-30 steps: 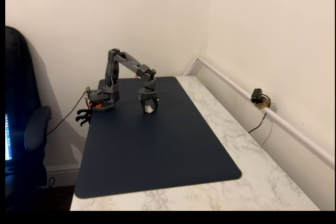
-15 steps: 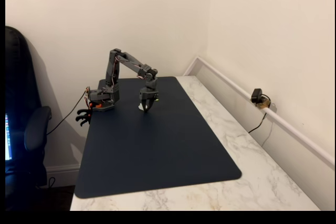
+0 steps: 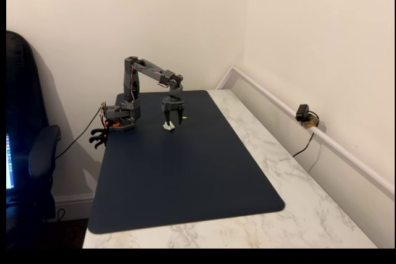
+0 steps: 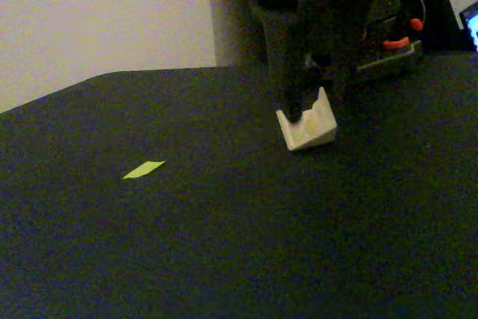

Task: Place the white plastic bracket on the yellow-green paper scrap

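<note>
Still at the grasp step: gripper (image 3: 172, 121) over the white plastic bracket (image 4: 307, 125), jaws apart straddling it; next, clamp, lift, carry to yellow-green paper scrap (image 4: 143, 169).

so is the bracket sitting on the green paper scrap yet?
No. In the low fixed view the white bracket rests on the dark mat under the gripper, well apart from the paper scrap.
</note>
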You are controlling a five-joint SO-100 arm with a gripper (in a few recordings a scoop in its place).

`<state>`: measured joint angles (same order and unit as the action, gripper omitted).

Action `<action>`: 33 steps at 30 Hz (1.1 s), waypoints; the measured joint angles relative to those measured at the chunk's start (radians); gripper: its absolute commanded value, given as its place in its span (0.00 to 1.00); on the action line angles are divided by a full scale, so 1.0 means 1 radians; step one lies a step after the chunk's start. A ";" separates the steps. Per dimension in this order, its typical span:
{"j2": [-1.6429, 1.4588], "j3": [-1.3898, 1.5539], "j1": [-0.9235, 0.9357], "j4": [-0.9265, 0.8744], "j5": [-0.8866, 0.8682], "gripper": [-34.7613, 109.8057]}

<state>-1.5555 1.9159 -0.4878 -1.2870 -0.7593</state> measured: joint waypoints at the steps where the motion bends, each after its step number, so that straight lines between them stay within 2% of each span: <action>1: -0.032 0.037 0.006 0.008 -0.015 0.41; 7: -0.109 0.212 0.049 0.077 -0.040 0.42; 22: 0.032 0.187 0.060 0.164 0.005 0.42; 33: 0.080 0.123 0.083 0.163 0.029 0.30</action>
<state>-1.4757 2.0387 -0.4050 -1.1244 -0.7302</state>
